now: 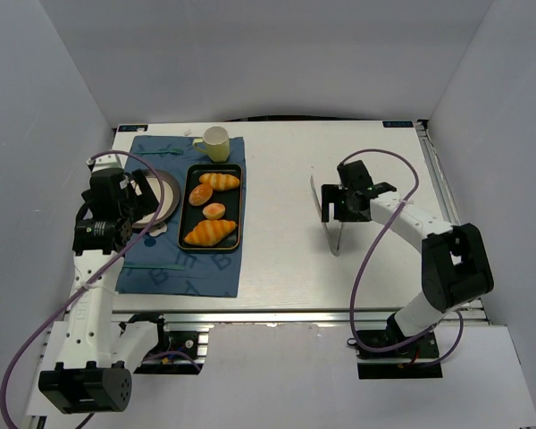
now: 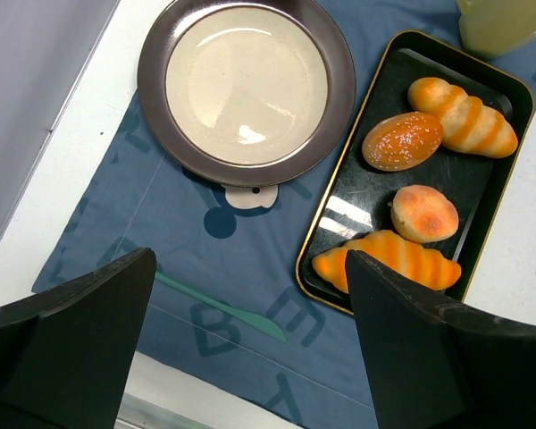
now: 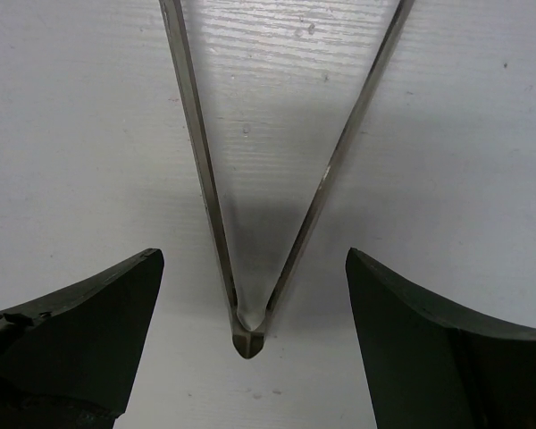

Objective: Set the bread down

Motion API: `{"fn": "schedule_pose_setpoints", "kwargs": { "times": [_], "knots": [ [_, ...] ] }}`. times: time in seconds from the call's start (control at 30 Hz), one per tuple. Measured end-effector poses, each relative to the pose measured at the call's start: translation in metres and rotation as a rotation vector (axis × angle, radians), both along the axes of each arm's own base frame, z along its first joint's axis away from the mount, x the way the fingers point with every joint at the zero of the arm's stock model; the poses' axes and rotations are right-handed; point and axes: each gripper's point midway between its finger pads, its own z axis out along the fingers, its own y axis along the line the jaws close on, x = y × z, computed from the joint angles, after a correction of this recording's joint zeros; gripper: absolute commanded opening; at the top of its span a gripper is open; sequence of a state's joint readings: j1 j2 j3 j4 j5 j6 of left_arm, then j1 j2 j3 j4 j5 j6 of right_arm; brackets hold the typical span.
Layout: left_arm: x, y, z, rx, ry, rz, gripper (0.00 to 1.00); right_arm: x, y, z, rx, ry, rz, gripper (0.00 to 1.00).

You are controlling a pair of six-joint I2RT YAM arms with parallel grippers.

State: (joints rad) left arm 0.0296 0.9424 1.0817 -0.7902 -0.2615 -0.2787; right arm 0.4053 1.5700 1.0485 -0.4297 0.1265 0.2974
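Observation:
The bread, a small round golden bun (image 1: 213, 211), lies in the black tray (image 1: 235, 214) between two croissants; in the left wrist view the bun (image 2: 424, 213) is right of centre on the tray (image 2: 357, 197). My left gripper (image 1: 141, 198) is open and empty, high over the blue placemat beside the brown-rimmed plate (image 1: 171, 198); in its own view the left gripper (image 2: 250, 349) is below the plate (image 2: 156, 98). My right gripper (image 1: 337, 204) is open and empty over metal tongs (image 1: 332, 234) that lie on the table; their hinge (image 3: 248, 335) is between my fingers.
An oval orange roll (image 2: 402, 140) and two ridged croissants (image 2: 464, 116) (image 2: 389, 259) share the tray. A pale yellow cup (image 1: 216, 143) stands behind the tray. The blue placemat (image 1: 188, 268) lies under the plate and tray. White walls enclose the table.

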Motion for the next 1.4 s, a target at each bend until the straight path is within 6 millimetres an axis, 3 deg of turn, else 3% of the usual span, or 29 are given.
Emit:
{"fn": "schedule_pose_setpoints", "kwargs": {
  "times": [0.2,0.43,0.57,0.8,0.97,1.1,1.4],
  "knots": [
    [0.001,0.001,0.0,0.003,-0.002,0.004,0.98,-0.001,0.004,-0.024,-0.049,0.04,-0.002,0.89],
    [0.001,0.002,0.0,0.007,-0.001,0.01,0.98,0.002,0.002,-0.038,-0.078,0.046,-0.036,0.89],
    [0.002,0.002,0.0,0.007,0.001,0.011,0.98,0.002,0.001,-0.059,-0.116,0.079,-0.047,0.89],
    [0.002,0.005,0.001,0.017,-0.006,0.025,0.98,0.021,0.011,-0.057,-0.122,0.045,-0.052,0.87],
    [0.002,0.006,0.002,0.02,-0.007,0.029,0.98,0.028,0.016,-0.057,-0.114,0.039,-0.054,0.76],
    [0.001,0.007,0.002,0.021,-0.007,0.031,0.98,0.03,0.017,-0.057,-0.111,0.031,-0.053,0.61],
    [-0.001,0.006,0.002,0.021,-0.007,0.032,0.98,0.019,0.012,-0.043,-0.133,0.043,-0.023,0.56]
  ]
}}
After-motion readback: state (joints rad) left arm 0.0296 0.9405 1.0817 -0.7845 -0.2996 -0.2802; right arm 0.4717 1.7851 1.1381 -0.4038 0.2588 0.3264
